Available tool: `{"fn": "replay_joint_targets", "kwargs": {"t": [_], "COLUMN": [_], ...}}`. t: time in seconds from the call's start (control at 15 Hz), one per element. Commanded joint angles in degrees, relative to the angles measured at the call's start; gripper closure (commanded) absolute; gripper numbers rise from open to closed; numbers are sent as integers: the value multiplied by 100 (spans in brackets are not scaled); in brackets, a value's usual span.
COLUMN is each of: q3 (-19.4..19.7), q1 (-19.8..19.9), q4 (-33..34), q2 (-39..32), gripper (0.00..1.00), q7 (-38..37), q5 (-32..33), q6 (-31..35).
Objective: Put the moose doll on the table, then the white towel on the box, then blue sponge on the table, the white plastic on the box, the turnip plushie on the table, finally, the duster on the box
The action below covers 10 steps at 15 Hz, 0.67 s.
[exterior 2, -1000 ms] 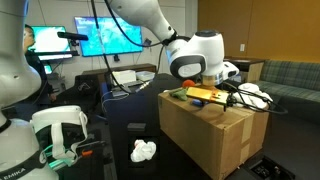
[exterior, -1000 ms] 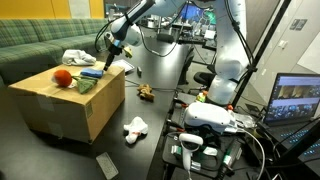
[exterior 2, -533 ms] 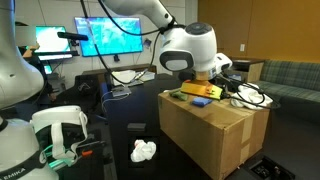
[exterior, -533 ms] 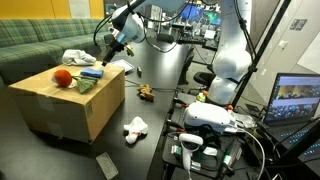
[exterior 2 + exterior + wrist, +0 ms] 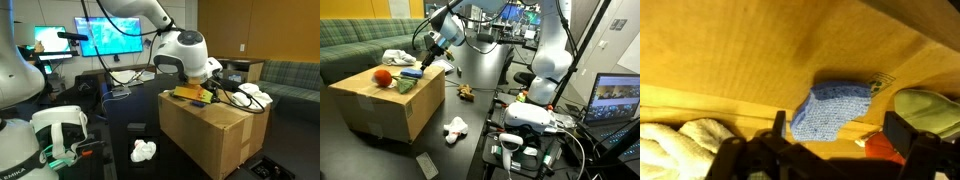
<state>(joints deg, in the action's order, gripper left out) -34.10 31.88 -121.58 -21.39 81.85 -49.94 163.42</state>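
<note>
Black table (image 5: 470,120) takes up most of the floor space, w/ the cardboard box (image 5: 385,105) lying on its long side; the box also shows in the other exterior view (image 5: 210,140). White robot arm (image 5: 550,50) reaches over from the right side of the table to above the box top.

On the box: white towel (image 5: 398,57) bunched at the far edge, red turnip plushie (image 5: 383,77) w/ green leaves spread beside it, and blue sponge (image 5: 412,72) lying flat near the corner closest to the arm. In the wrist view the sponge (image 5: 830,108) sits mid-frame on the bare cardboard, towel (image 5: 680,140) to one side, leaves and a bit of red to the other.

Gripper (image 5: 433,47) hangs just above the sponge, pointing down at it. Fingers (image 5: 905,130) are spread apart, one each side of the sponge as seen from the wrist, nothing btwn them, not touching it as far as I can tell.

On the table: moose doll (image 5: 466,92) lies past the box, well apart from it. Crumpled white plastic (image 5: 455,127) sits near the box's front corner. Grey duster (image 5: 425,165) lies flat at the near edge.
</note>
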Motion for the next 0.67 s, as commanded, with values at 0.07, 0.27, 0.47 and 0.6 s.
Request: {"fn": "replay_joint_targets", "kwargs": {"t": [0.07, 0.27, 0.47, 0.6], "q3": [-208, -212, -201, -201], "q1": [75, 43, -22, -65], "q4": [54, 100, 155, 190], "q2": [-156, -286, -419, -490], "gripper": [0, 0, 0, 0], "q7": [362, 338, 271, 244], "q5": [-307, -274, -221, -189], "q6": [186, 179, 259, 319]}}
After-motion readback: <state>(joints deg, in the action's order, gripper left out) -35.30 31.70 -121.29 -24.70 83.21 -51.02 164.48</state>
